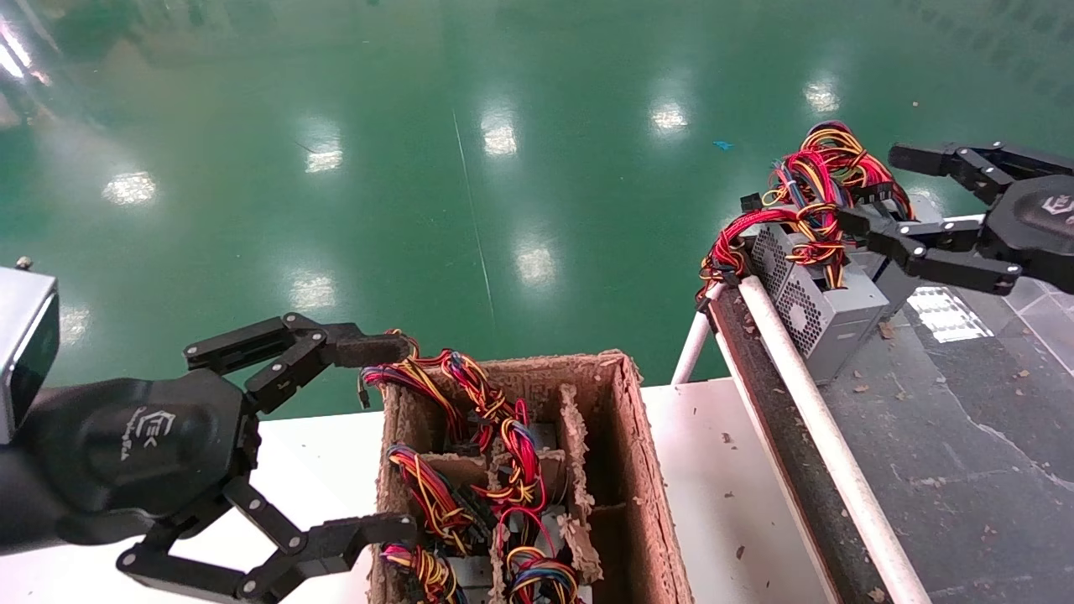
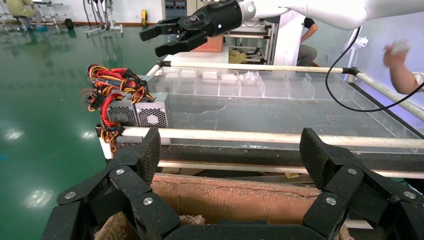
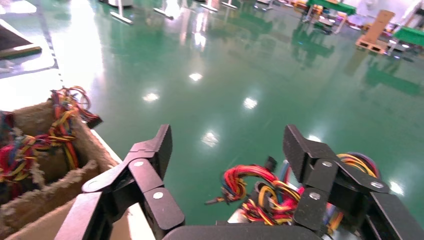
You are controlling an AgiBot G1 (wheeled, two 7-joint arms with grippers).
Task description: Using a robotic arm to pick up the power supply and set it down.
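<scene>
Green floor, right gripper [image 1: 888,195] wide open over power supply [image 1: 818,309]

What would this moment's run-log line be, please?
right gripper: open, above supply | supply: on conveyor | left gripper: open, at box

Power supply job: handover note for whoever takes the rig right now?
Right gripper: open, empty, hovering over the wire bundle of the power supply.
Left gripper: open, empty, at the near-left edge of the cardboard box, fingers straddling that side.
Power supply: sits on the dark tray surface to the right, against the white rail, fan grille facing the rail, wires piled on top and spilling over the far end.
Box: divided, more wire bundles showing in its left compartments.
Done: at least two units appear set down on the tray.
Left: probably the units in the box; the left gripper looks best placed.
</scene>
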